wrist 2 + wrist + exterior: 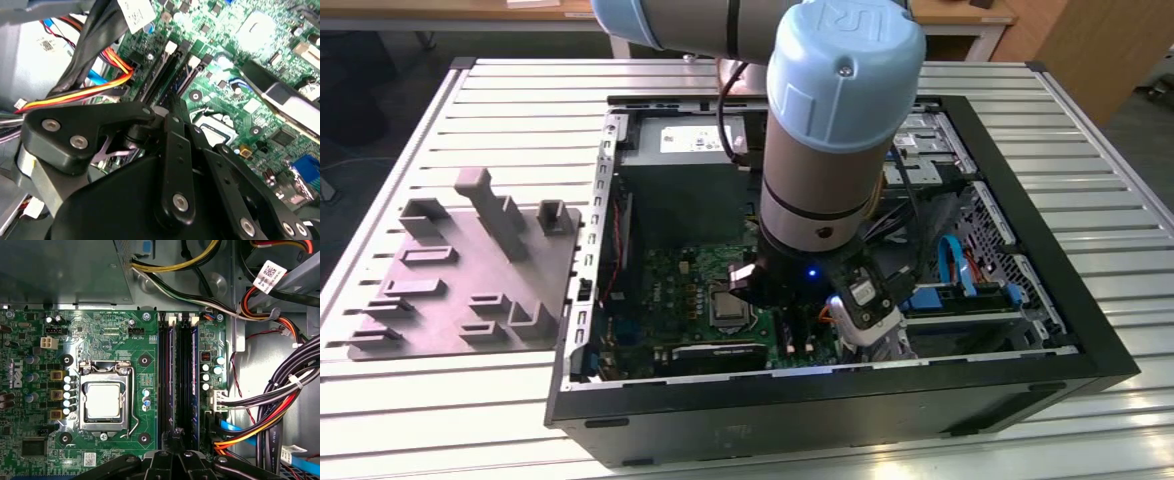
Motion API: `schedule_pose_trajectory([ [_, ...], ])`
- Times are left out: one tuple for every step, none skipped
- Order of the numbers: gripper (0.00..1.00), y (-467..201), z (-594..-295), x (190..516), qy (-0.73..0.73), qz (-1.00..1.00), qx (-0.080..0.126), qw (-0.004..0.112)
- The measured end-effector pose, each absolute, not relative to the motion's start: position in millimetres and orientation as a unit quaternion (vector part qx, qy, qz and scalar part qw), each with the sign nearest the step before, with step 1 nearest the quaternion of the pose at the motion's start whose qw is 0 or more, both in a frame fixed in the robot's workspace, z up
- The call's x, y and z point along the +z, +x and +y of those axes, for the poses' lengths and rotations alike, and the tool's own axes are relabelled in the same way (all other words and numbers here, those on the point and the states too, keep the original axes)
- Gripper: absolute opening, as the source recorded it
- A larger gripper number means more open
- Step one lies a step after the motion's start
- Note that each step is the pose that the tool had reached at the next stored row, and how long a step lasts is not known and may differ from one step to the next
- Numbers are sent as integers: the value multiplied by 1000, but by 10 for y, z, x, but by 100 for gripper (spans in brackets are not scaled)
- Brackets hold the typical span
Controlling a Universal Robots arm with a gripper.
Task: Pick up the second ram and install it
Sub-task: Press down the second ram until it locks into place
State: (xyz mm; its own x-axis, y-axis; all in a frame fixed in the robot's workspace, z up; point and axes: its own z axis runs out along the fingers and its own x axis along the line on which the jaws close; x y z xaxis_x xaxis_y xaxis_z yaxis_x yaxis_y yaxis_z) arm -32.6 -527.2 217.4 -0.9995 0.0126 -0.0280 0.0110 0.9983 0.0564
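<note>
– Where was the second ram?
– We judged that it stood in a slot of the motherboard, right under the gripper, but we were not sure.
– And the fingers?
– We saw them closed together, holding nothing.
– How to seat it well?
– We thought: push straight down, evenly, away from the cables, until both latches lock.
</note>
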Motion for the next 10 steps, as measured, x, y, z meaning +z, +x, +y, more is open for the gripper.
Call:
schedule_pose_trajectory([
  [10, -326, -5272, 2174, 6, 999, 28, 14],
  [10, -326, -5272, 2174, 6, 999, 28, 14],
  [10, -326, -5272, 2174, 6, 999, 28, 14],
  [10, -326, -5272, 2176, 6, 999, 28, 14],
  [10, -326, -5270, 2184, 6, 999, 29, 14],
  [10, -325, -5268, 2198, 6, 999, 29, 15],
  [10, -325, -5270, 2230, 6, 999, 28, 14],
  [10, -326, -5272, 2266, 6, 1000, 28, 14],
  [10, -326, -5271, 2297, 6, 1000, 27, 14],
  [10, -326, -5271, 2330, 6, 1000, 27, 14],
])
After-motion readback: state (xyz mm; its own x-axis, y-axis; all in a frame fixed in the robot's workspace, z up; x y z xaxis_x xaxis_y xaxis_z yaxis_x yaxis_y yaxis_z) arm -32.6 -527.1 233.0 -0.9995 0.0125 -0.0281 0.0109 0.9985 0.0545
